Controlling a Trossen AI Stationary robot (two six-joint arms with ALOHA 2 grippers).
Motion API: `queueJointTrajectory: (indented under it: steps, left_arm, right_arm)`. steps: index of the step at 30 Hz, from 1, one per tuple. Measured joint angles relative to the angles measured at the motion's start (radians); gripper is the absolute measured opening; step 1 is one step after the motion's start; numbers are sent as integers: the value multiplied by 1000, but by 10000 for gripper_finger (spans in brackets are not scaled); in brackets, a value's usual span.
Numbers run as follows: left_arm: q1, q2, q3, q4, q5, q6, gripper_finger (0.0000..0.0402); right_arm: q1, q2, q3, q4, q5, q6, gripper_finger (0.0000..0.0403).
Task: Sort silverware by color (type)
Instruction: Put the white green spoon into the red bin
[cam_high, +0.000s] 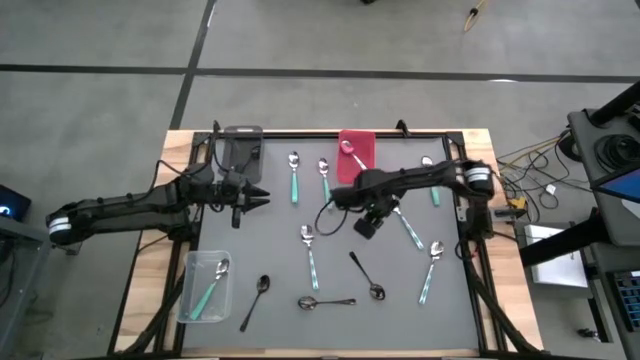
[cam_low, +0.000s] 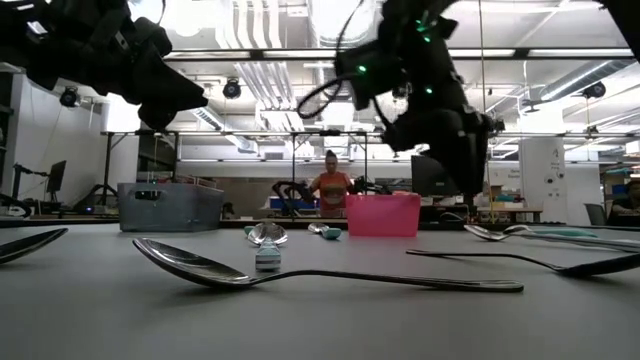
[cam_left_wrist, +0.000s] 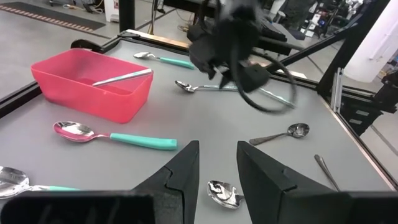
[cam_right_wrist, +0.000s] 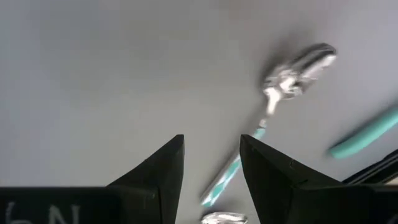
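— Silverware, small spoons with shiny bowls and teal plastic handles (cam_high: 311, 256) plus all-metal spoons (cam_high: 255, 298): scattered over the grey table mat (cam_high: 280, 240), two teal ones side by side near the far edge, others toward the near and right side.

— Any already binned?

— One shiny spoon (cam_left_wrist: 122, 77) lying in the red rectangular plastic bin (cam_high: 357, 150) at the far edge; one teal-handled spoon in the clear bin (cam_high: 205, 287) at the near left corner. Grey bin (cam_high: 241, 147) at the far left, any contents hidden from above.

— Grippers?

— Left gripper (cam_high: 262, 196) hovering near the grey bin, fingers (cam_left_wrist: 180, 177) apart with nothing between. Right gripper (cam_high: 368, 226) low over mid-table, jaws apart, empty, poised over a teal handle (cam_right_wrist: 227, 176). Bowl of a further spoon cut off at that wrist picture's edge.

— Surroundings?

— Mat on a wooden table top (cam_high: 150, 245) with a black frame. Beyond, concrete floor, cables on the right, a workshop with ceiling lights, and a person (cam_low: 331, 186) standing far behind the table, small and indistinct.
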Motion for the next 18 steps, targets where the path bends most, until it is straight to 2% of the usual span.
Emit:
queueJointTrajectory:
  steps: [10,18]
  left_arm:
    - [0,14,0,2,0,0,89]
    - [0,15,0,1,0,0,89]
  right_arm:
    - [-99,-176,-246,88,-35,60,148]
    - [-114,-258,-412,268,-52,50,148]
